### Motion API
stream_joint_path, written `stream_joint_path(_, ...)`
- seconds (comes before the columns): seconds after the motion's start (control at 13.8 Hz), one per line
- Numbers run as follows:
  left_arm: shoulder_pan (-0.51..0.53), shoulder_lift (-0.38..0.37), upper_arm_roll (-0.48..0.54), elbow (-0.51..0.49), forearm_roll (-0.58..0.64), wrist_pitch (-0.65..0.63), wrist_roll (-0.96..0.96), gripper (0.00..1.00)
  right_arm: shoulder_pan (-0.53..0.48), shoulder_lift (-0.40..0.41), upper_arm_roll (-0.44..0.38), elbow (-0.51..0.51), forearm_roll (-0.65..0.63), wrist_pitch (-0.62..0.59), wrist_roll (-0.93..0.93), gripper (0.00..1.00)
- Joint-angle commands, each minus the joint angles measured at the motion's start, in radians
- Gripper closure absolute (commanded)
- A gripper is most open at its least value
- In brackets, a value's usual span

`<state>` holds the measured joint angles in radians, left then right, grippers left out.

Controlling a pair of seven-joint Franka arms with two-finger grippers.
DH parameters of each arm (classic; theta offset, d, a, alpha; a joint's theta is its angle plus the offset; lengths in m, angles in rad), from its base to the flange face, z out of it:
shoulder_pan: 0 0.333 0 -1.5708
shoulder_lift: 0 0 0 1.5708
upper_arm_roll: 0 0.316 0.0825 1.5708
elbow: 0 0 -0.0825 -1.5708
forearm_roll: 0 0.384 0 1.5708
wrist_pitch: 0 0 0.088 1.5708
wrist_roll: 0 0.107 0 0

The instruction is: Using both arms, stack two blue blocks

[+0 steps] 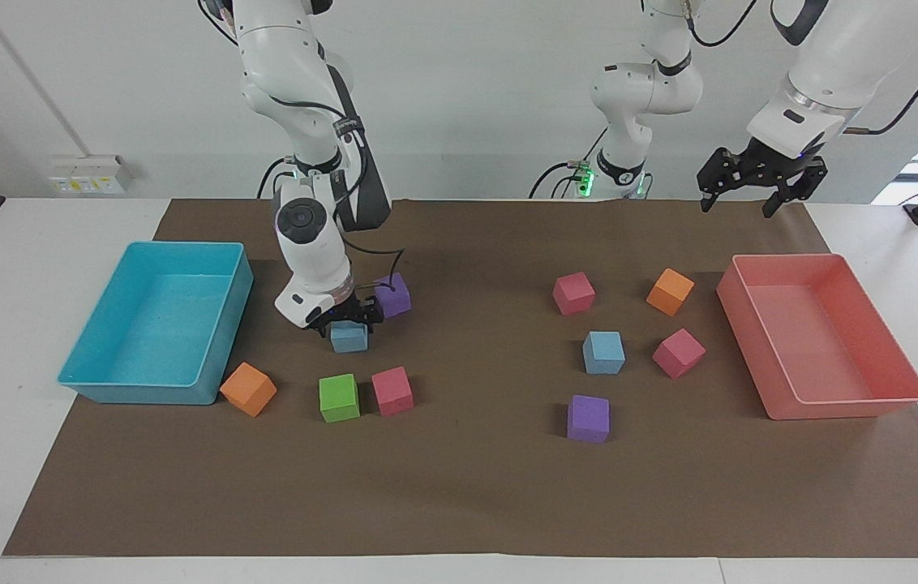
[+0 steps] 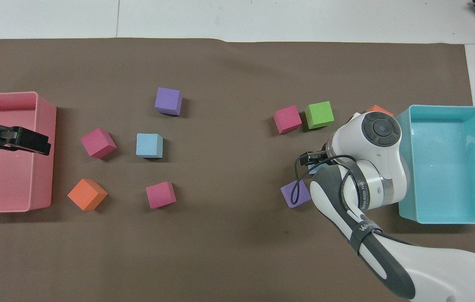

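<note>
One blue block lies near the turquoise tray, toward the right arm's end; only a sliver of it shows under the arm in the overhead view. My right gripper is low over it, open, with its fingers down on either side of the block's top. The second blue block lies free toward the left arm's end and also shows in the overhead view. My left gripper waits raised and open over the pink tray.
A turquoise tray and a pink tray stand at the table's ends. A purple cube sits close beside the right gripper. Green, pink and orange cubes lie nearby. Pink, orange and purple cubes surround the second blue block.
</note>
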<state>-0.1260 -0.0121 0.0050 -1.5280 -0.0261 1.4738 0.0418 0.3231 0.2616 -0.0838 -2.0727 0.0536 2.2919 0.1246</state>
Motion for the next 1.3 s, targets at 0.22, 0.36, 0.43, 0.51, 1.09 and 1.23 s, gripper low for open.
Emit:
stream_joint_path(0.22,0.005,-0.002,0.003,0.005,-0.014,0.014,0.001,0.0,0.022,0.007,0.001,-0.033,0.005,0.031,0.004,0.0)
stream_joint_path(0.36,0.006,-0.002,0.003,0.005,-0.014,0.014,0.001,0.0,0.027,0.004,0.001,-0.037,0.005,0.014,0.004,0.0)
stream_joint_path(0.43,0.006,-0.002,0.003,0.005,-0.014,0.014,0.001,0.0,0.027,0.004,0.001,-0.037,0.005,0.012,0.004,0.0)
stream_joint_path(0.51,0.006,-0.002,0.003,0.005,-0.014,0.014,0.001,0.0,0.027,0.004,0.001,-0.037,0.005,0.012,0.001,0.0)
stream_joint_path(1.09,0.0,-0.002,0.003,0.005,-0.014,0.014,0.001,0.0,0.014,-0.005,-0.001,-0.037,0.0,-0.02,-0.017,0.0)
stream_joint_path(1.23,-0.003,-0.002,0.003,0.005,-0.014,0.014,0.001,0.0,0.013,-0.005,-0.001,-0.037,0.0,-0.02,-0.02,0.0)
